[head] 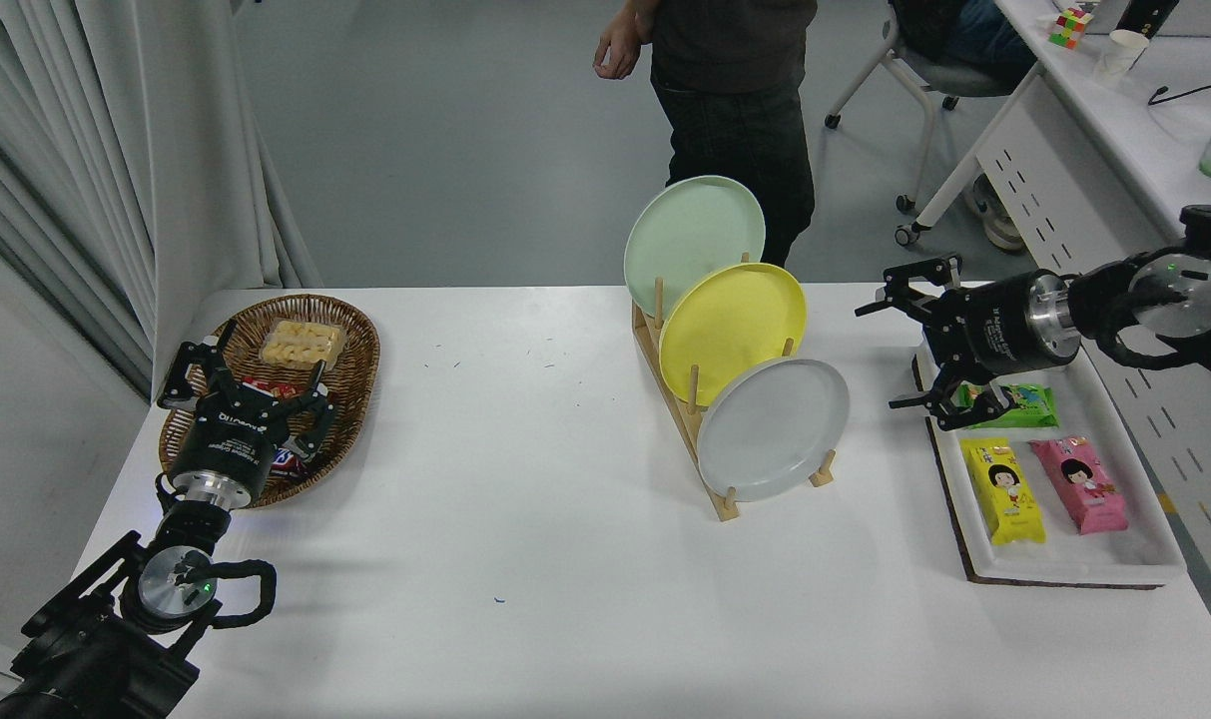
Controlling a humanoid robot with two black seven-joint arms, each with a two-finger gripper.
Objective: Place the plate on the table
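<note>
From the head view, my right gripper (909,340) hangs with its fingers spread wide, holding nothing, just right of the wooden dish rack (677,399) and above the far-left corner of the shallow white rectangular tray (1064,569). The round, glossy pale gray plate (773,429) stands tilted on edge in the rack's nearest slot, its right rim facing my open fingers with a clear gap of bare tabletop between us. Behind it in the rack lean a round yellow plate (733,330) and a round mint-green plate (693,240).

The large white table (525,519) lies open left of the rack and in front of it, right up to the near edge. Far left of the rack, my left gripper (246,384) sits parked, fingers open, over the oval woven wicker basket (350,340). A person (735,100) stands beyond the far edge, behind the rack.
</note>
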